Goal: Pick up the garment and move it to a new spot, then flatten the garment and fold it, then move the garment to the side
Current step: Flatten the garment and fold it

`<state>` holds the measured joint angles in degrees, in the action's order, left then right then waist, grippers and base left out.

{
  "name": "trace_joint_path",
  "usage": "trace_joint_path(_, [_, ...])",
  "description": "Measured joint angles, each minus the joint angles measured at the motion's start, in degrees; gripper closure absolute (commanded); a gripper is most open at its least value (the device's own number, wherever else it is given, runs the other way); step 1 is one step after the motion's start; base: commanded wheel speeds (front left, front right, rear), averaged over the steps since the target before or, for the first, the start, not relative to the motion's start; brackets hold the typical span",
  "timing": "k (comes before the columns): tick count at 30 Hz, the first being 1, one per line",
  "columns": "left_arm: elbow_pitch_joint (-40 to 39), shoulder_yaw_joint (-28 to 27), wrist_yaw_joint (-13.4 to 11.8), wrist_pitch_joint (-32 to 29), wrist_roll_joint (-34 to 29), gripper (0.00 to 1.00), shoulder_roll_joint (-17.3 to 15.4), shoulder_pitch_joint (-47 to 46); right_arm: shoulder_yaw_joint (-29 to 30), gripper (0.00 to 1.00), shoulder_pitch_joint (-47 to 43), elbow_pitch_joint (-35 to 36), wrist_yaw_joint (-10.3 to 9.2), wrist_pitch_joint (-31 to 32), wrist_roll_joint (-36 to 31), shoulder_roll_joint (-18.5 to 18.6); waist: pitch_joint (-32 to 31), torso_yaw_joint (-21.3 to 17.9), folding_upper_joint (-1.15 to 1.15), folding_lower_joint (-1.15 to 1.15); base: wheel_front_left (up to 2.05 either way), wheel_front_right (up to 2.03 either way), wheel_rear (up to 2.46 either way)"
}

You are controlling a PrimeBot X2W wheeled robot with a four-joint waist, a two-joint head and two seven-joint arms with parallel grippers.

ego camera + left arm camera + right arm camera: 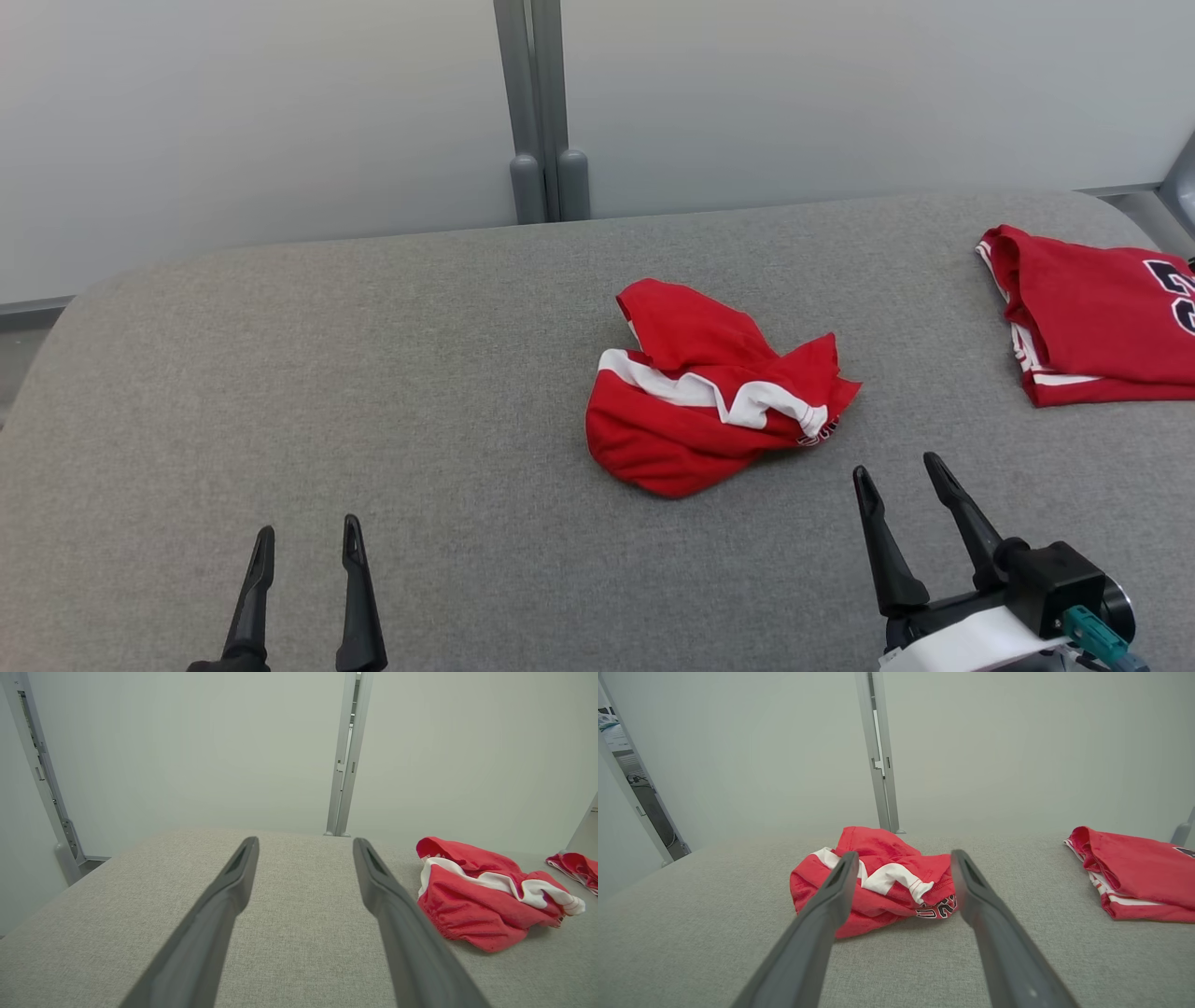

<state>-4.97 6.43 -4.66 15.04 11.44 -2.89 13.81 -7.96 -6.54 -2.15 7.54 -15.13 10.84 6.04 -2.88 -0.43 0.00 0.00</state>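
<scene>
A crumpled red garment [709, 392] with a white stripe lies in a heap near the middle of the grey padded table [373, 373]. My right gripper [898, 471] stands open just in front of its right end, fingers pointing toward it, nothing between them. In the right wrist view the garment [887, 877] sits beyond the open right gripper [903, 858]. My left gripper [306, 534] stands open at the lower left, well apart from the cloth. The left wrist view shows the garment [486, 896] off to the right of the open left gripper [303, 843].
A second red garment [1102, 313] with a dark number lies folded at the table's right edge, also seen as the folded garment [1134, 872]. A grey post [541, 112] and pale wall panels stand behind the table. Bare grey surface spreads to the left.
</scene>
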Motion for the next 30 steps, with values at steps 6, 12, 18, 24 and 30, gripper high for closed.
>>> trace_joint_path(6, [0.0,0.0,-0.5,0.0,-0.3,0.0,0.0,-0.1,0.3,0.0,0.0,0.0,0.0,0.0,0.2,0.0,0.0,0.1,0.0,0.0,0.0,0.0,0.0])
trace_joint_path(12, [0.0,1.2,-0.5,0.0,-1.0,0.0,0.0,-0.6,1.4,0.0,0.7,-0.9,-0.01,0.0,1.4,0.4,0.6,0.7,0.0,0.0,0.0,0.0,0.0])
trace_joint_path(18, [0.6,2.4,0.7,0.0,-1.5,0.0,0.0,-1.8,0.5,0.0,6.1,-6.3,-0.01,0.0,7.3,1.3,2.6,1.4,0.0,0.0,0.0,0.0,0.0])
trace_joint_path(24, [1.0,3.5,1.6,0.0,-1.9,0.0,0.0,-4.0,-4.2,0.0,13.8,-16.7,-0.02,0.0,17.1,4.4,5.2,2.0,0.0,0.0,0.0,0.0,0.0])
trace_joint_path(30, [1.0,5.2,2.2,0.0,-2.2,0.0,0.0,-6.9,-9.1,0.0,20.3,-24.0,-0.03,0.1,25.9,8.2,8.5,3.3,0.0,0.0,0.0,0.0,0.0])
